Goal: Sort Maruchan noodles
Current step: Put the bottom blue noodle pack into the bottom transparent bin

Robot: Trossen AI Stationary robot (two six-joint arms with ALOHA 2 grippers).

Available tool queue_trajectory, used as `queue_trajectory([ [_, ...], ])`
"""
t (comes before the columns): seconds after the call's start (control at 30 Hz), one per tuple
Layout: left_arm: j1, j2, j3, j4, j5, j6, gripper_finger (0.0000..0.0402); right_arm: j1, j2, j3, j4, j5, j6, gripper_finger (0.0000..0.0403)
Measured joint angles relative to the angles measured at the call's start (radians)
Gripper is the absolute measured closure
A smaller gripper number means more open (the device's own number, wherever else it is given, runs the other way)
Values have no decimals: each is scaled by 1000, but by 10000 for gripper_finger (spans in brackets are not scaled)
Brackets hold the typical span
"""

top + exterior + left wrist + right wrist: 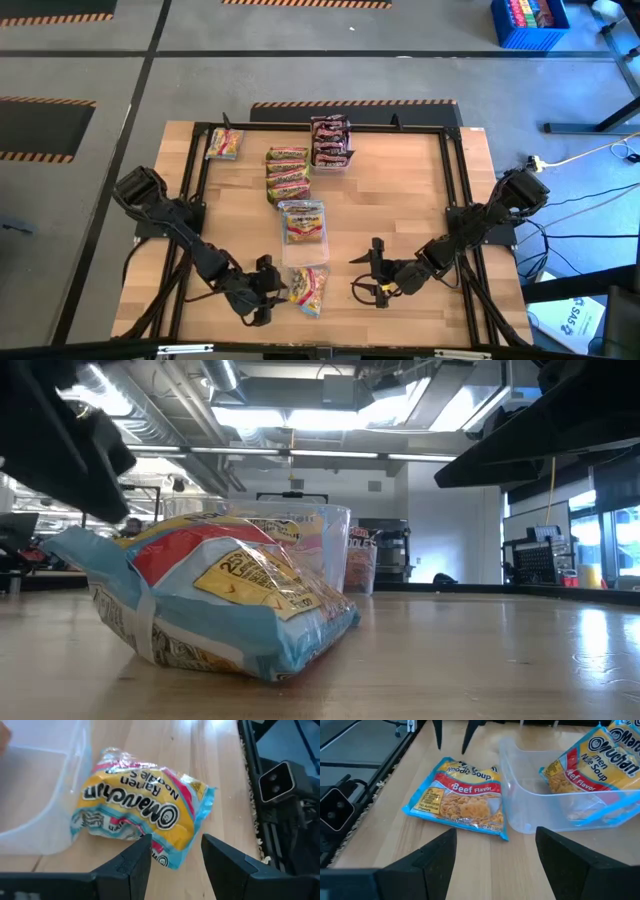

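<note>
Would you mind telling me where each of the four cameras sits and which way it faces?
High view: overhead, facing straight down on the wooden table; both arms show.
Low view: at tabletop height, facing level across a yellow-blue plastic noodle packet; dark arm parts overhead.
Left wrist view: on the left arm, facing that packet; left gripper open.
Right wrist view: on the right arm, facing the same packet beside a clear plastic tray; right gripper open.
All four share this packet.

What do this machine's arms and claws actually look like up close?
Both arms are dark, nearly black, built of chunky jointed segments rising from black frame rails. Each ends in two flat, wedge-shaped black fingers: the left gripper and the right gripper. The left gripper's fingers, seen from across the table, taper to slim points. A small yellow marking shows at the base of the right gripper's fingers.
</note>
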Motion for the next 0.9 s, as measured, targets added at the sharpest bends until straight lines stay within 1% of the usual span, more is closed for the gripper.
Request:
queue_trajectory([
  [0.07,-2,-18,0,-14,-28,9,234,0,0,0,4,0,0,149],
  [0.13,-4,-37,0,-17,-82,31,234,0,0,0,16,-1,-2,149],
  [0.27,-10,-50,0,17,-283,126,234,-8,17,1,86,-17,-20,149],
  [0.33,-2,-50,0,22,-336,157,234,-7,37,2,127,-42,-53,149],
  [0.53,35,-49,-20,15,-337,159,234,-19,100,5,240,-108,-86,149],
  [0.67,31,-49,-30,16,-335,159,234,-30,164,80,247,-133,-129,149],
  [0.8,24,-49,-32,20,-335,159,234,-51,239,209,141,-147,-158,149],
  [0.9,15,-49,-32,20,-335,159,234,-69,278,321,12,-160,-159,150],
])
